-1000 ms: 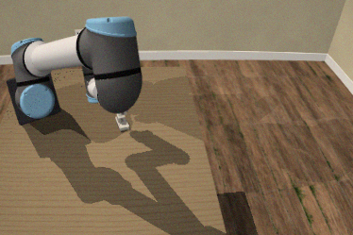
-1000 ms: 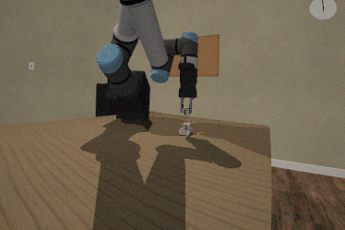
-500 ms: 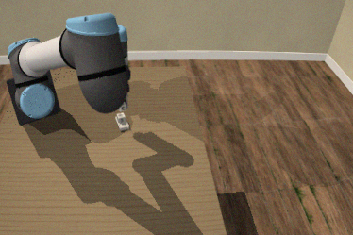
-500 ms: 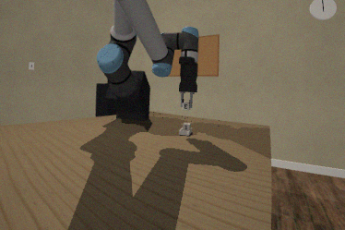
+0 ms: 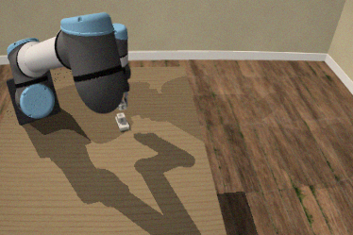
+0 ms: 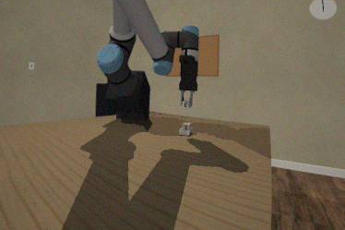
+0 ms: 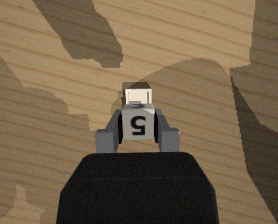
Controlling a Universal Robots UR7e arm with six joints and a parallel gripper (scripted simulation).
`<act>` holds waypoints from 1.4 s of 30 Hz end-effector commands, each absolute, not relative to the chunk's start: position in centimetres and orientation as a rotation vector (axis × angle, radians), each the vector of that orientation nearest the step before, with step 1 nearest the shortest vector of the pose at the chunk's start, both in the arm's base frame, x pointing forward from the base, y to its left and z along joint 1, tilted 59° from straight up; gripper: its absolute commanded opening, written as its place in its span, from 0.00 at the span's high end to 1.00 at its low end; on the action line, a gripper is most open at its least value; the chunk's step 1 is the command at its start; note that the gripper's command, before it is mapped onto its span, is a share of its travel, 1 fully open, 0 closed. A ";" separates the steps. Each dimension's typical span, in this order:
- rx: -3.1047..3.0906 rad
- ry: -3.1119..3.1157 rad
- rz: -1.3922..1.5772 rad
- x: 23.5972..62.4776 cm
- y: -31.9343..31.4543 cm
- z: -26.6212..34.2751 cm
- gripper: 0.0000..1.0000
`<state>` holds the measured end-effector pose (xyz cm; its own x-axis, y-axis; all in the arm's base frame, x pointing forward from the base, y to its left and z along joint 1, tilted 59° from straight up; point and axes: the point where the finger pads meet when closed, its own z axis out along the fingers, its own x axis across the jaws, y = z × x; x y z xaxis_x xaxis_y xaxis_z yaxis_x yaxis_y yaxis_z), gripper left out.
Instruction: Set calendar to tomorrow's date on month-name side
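Your claw [image 5: 124, 105] [image 6: 186, 103] [image 7: 138, 119] grips one digit cube [image 5: 123, 106] [image 6: 185, 104] [image 7: 138, 123] above the desk [image 5: 165, 197] [image 6: 221, 202] [image 7: 200, 30], inland from its right edge; placing and releasing remain.

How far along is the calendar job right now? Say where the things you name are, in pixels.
One cube [image 6: 185, 104] [image 7: 138, 122] is already out of the tray [image 5: 124, 128] [image 6: 185, 133], held above it between the gripper's [image 5: 123, 106] [image 6: 186, 105] [image 7: 138, 130] fingers, a 5 facing the wrist camera. The other cube [image 5: 121, 117] [image 6: 186, 127] is on the tray. Left: turning digits as needed, seating both side by side, letting go. I can't read the date.
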<state>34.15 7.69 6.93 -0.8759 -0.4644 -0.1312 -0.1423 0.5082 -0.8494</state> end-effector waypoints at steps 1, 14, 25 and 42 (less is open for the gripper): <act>-0.505 2.412 -1.312 34.1 7.7 6.9 0.43; -0.309 2.410 -1.235 34.8 5.5 9.9 0.43; 0.078 2.338 -1.089 34.9 0.5 16.1 0.43; 0.174 2.305 -1.053 34.7 -0.9 17.7 0.43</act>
